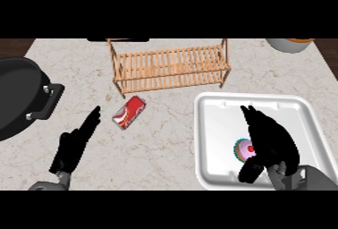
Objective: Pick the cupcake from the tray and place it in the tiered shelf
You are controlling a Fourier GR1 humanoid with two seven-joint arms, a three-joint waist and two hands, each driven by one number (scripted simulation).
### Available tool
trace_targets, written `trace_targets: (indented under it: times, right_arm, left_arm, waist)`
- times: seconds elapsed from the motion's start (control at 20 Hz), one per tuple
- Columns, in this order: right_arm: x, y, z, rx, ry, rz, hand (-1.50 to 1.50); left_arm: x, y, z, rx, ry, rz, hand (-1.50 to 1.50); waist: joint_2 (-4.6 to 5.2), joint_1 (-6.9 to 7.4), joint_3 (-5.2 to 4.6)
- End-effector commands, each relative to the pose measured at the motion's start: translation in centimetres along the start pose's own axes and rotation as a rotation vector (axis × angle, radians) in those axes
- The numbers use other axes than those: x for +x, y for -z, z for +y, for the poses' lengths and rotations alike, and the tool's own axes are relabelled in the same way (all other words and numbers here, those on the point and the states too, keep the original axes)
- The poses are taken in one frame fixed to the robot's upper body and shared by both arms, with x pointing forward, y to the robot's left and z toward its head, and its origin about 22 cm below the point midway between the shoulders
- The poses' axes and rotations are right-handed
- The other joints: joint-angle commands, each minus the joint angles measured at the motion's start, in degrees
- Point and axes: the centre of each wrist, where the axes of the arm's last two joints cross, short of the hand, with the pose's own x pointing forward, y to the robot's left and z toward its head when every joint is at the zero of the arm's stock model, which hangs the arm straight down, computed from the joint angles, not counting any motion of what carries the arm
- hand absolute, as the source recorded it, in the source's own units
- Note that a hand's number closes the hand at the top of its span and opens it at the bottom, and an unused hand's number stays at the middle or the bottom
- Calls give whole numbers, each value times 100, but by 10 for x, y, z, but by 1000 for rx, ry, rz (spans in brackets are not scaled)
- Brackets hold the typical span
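A cupcake (242,149) with pink frosting and a teal wrapper lies in the white tray (218,112) at the right. My right hand (271,141) hovers over the tray with fingers straight, its thumb just in front of the cupcake and partly covering it; the hand is open. The wooden tiered shelf (170,67) stands at the back centre, its slats bare. My left hand (74,145) rests open at the lower left, fingers pointing up and away.
A red soda can (129,112) lies on its side on the marble counter between the shelf and my left hand. A large black pan (20,96) with a handle sits at the left edge. A bowl's rim (290,44) shows at the top right.
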Motion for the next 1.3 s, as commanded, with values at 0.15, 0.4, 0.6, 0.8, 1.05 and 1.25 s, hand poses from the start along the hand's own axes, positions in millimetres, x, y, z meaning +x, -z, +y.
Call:
trace_targets:
  times: [0.15,0.4,0.6,0.8,1.05,1.25]
  right_arm:
    - [2,1,2,3,-105,161,-150]
    - [-12,4,10,22,-102,158,-150]
    - [-6,29,27,28,-122,175,-150]
    - [-5,25,27,27,-143,173,-150]
    - [-11,19,46,49,-156,189,-150]
    - [-12,33,64,56,-134,192,-150]
  left_arm:
    - [-15,2,-1,-8,2,5,0]
    - [5,1,3,-4,3,1,0]
    - [-4,-3,4,-6,-4,-4,0]
    - [-10,-11,-1,-7,7,-7,0]
    - [-11,-6,-11,-14,-14,16,0]
    - [-12,-5,7,5,1,7,0]
  waist:
    - [7,-43,-3]
    - [0,-36,4]
    - [12,-4,4]
    - [3,-8,4]
    - [0,-41,3]
    - [4,-28,4]
